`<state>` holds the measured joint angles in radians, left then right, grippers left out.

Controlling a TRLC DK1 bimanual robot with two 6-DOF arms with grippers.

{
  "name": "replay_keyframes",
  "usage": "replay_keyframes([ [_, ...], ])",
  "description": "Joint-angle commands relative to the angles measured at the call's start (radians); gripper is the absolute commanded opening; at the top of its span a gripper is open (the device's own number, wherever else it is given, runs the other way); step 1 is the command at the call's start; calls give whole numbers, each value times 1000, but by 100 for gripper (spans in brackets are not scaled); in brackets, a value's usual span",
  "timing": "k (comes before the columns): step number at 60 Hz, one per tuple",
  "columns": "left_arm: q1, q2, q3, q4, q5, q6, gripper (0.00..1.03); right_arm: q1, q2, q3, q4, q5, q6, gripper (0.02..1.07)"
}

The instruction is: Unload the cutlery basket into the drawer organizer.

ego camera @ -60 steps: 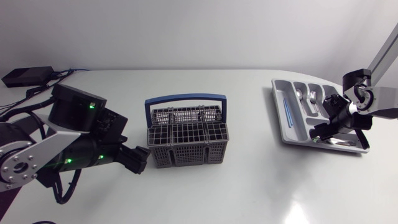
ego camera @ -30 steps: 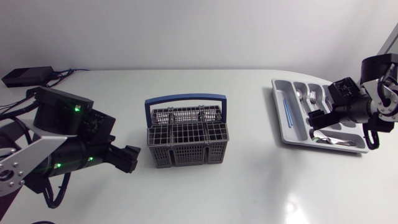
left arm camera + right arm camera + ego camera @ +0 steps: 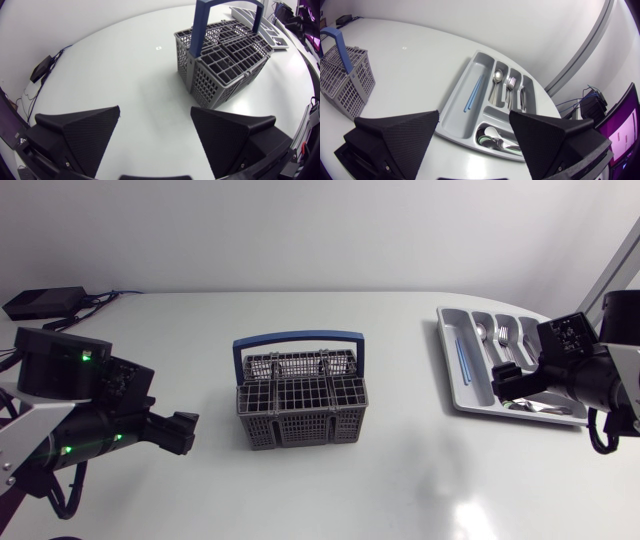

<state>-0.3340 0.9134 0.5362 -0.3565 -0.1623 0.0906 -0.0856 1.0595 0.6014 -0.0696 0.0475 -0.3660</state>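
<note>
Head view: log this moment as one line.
basket: looks empty | organizer: holds cutlery | left tool: open, empty | right tool: open, empty

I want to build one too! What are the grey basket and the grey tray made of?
Grey lattice cutlery basket with blue handle: probably matte moulded plastic, judging by its thin grid walls. Light grey drawer organizer tray: likely smooth plastic, with soft sheen and rounded compartments.

Cutlery basket (image 3: 300, 415): grey plastic lattice, upright at centre frame, with a blue arched handle (image 3: 298, 337) standing over its far side. Drawer organizer (image 3: 474, 392): light grey tray, flat at right of frame, slightly skewed. Its long left slot holds two thin blue sticks (image 3: 461, 357). The next slots hold a spoon (image 3: 482, 332) and forks (image 3: 503, 334). More spoons (image 3: 535, 406) lie in the near cross compartment.
</note>
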Motion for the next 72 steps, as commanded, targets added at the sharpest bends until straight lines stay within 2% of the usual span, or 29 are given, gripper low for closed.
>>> replay_keyframes([
  [1,23,-22,-39,-7,-3,35,99,10,-55,-49,21,-5,24,103],
  [29,184,-108,-104,-7,56,70,99,37,-380,-226,37,3,32,103],
  [57,260,-174,-151,-12,129,54,99,54,-648,-384,37,6,108,102],
  [72,263,-226,-165,-32,135,40,99,64,-780,-454,47,-11,191,102],
])
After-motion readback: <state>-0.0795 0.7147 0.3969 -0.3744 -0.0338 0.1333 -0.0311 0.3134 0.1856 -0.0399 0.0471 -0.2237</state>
